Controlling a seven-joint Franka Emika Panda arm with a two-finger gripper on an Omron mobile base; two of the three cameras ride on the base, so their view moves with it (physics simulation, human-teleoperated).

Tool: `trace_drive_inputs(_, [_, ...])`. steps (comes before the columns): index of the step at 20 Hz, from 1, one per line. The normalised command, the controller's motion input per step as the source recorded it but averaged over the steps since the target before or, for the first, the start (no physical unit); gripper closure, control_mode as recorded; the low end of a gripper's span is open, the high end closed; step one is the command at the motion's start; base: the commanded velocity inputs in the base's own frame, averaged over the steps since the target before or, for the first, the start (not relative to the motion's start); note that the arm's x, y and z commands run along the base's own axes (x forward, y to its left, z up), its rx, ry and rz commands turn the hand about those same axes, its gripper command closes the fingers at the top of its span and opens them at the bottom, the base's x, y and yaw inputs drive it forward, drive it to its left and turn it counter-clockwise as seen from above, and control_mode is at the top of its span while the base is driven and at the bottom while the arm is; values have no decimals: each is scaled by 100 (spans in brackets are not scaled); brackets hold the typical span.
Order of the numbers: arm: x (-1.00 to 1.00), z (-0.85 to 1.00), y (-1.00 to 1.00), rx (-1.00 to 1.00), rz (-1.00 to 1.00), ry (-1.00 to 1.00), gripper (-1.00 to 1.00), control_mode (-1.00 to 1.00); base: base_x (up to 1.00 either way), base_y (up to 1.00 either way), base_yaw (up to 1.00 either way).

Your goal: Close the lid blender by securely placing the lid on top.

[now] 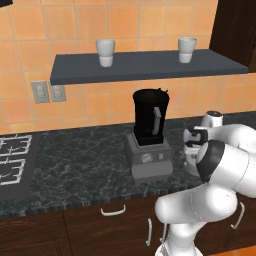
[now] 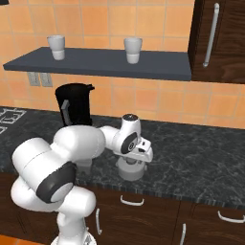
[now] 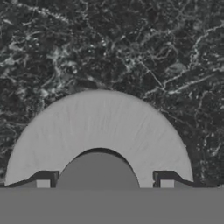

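Lid (image 3: 98,131): light-grey disc lying flat on the dark marbled tabletop (image 3: 131,43), right under the hand camera, its central knob (image 3: 97,170) between the finger tips; in the right base view it sits beneath the hand (image 2: 131,171).
Gripper (image 2: 133,161): pointing straight down at the lid, low over it.
Jaws: one tip on either side of the knob; I cannot tell whether they press it.
Blender (image 1: 149,132): black jar on a grey base, upright on the tabletop to the arm's left, well apart from the lid, jar top uncovered.
Shelf (image 1: 150,66): dark, on the tiled wall, carrying two white cups (image 1: 105,52).
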Motion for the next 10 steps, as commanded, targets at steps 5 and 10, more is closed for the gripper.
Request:
trace_drive_inputs(5, [-44,-20,39,-1,0,-2,100,-100,0,0,0])
trace_drive_inputs(10, [-8,61,5,0,0,-1,100,-100,0,0,0])
